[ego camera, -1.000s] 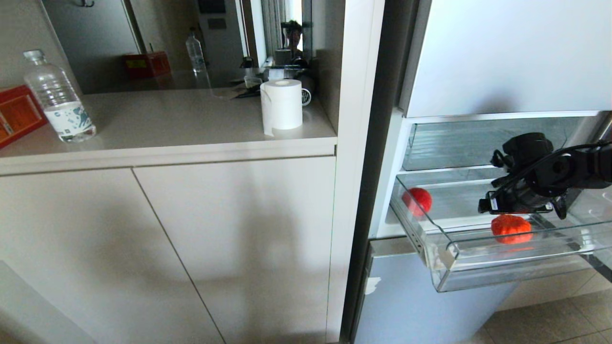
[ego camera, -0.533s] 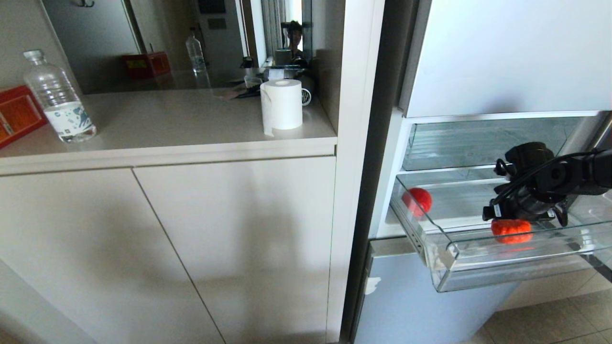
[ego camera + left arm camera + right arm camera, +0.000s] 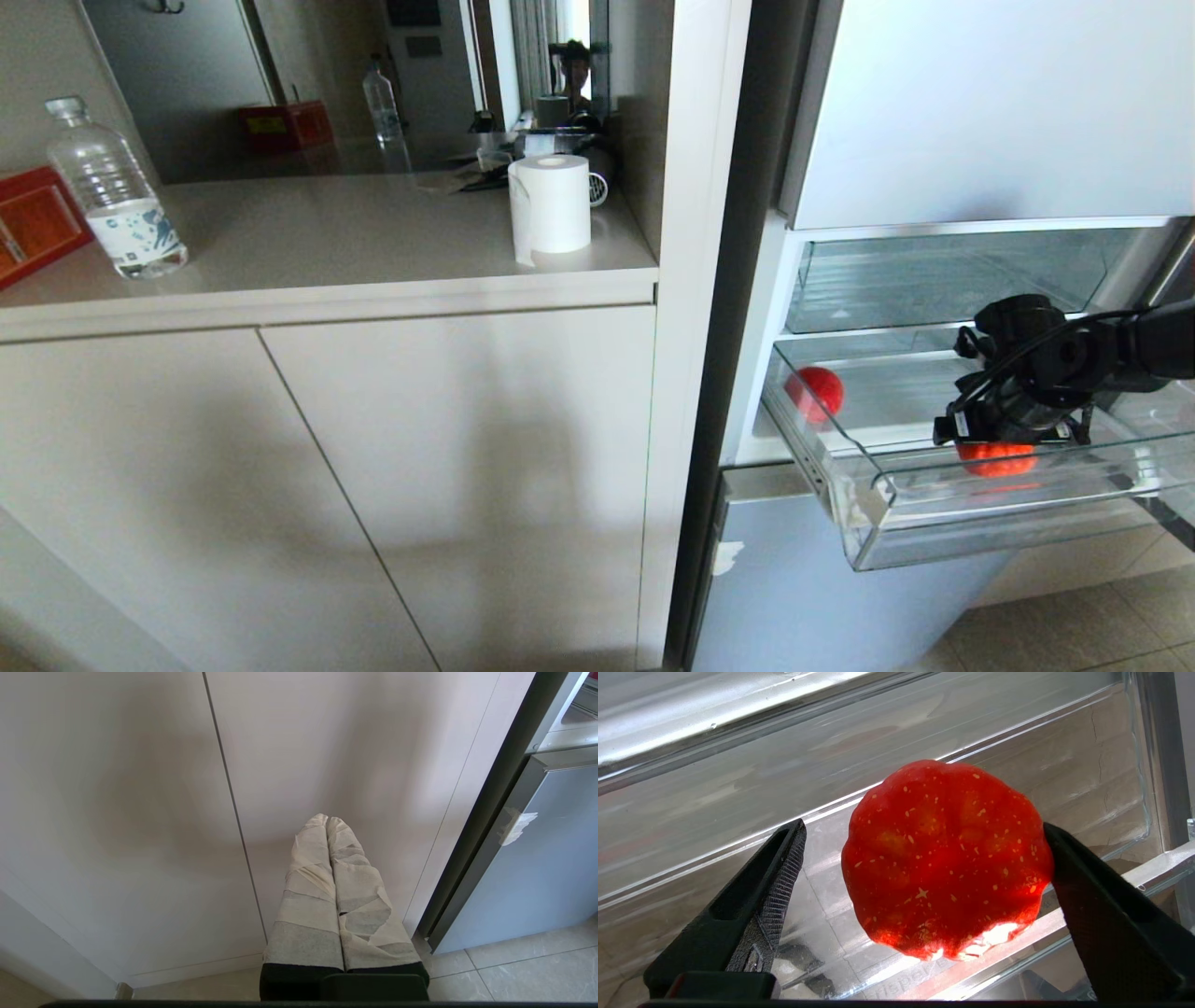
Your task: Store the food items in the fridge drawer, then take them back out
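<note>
**Right gripper astride the ribbed fruit**

While the left gripper (image 3: 329,826) hangs pressed together before the cabinet doors (image 3: 140,788), the right gripper (image 3: 920,868) reaches into the pulled-out fridge drawer (image 3: 934,523) with its fingers (image 3: 780,877) spread wide on either side of a lumpy red fruit (image 3: 945,858), gripping nothing. That fruit lies near the drawer's front wall; a smoother red fruit (image 3: 814,392) sits well apart at the far left.
</note>
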